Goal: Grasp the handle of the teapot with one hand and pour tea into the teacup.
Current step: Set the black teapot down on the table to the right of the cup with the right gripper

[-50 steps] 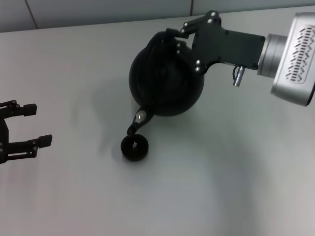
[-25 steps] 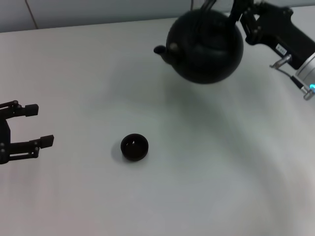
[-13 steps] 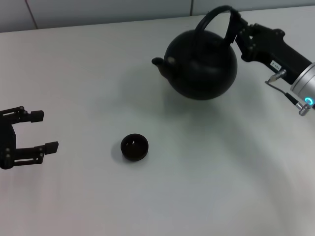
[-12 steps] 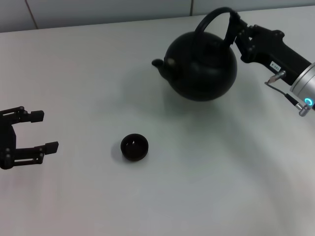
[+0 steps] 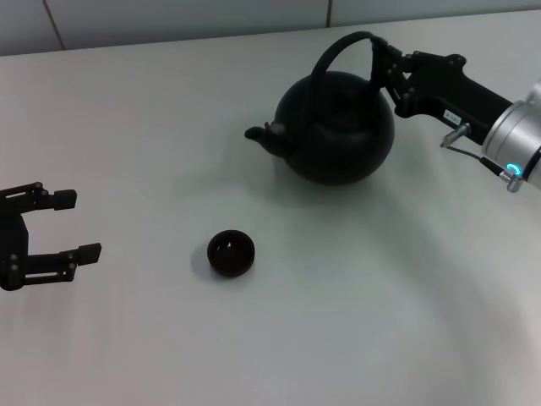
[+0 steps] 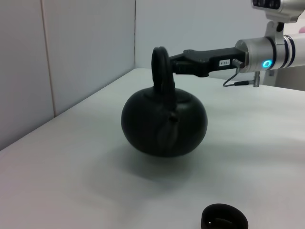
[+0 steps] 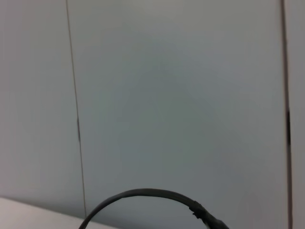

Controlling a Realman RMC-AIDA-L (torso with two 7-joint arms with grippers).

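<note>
I have the right claw [image 5: 390,78] clamped on the handle [image 5: 336,49] at its thicker right-hand side, reaching in from the far right of the counter [image 5: 355,304]. The teapot [image 5: 336,128] sits upright at the far middle of the counter, spout pointing to my left; from the left wrist view I cannot tell whether its base touches the surface or hangs just above it. The teacup [image 5: 232,253] stands alone nearer to me, well apart from the pot and to the left of it. My left claw [image 5: 72,225] is parked at the left edge, low over the counter, its fingers spread wide and holding nothing.
</note>
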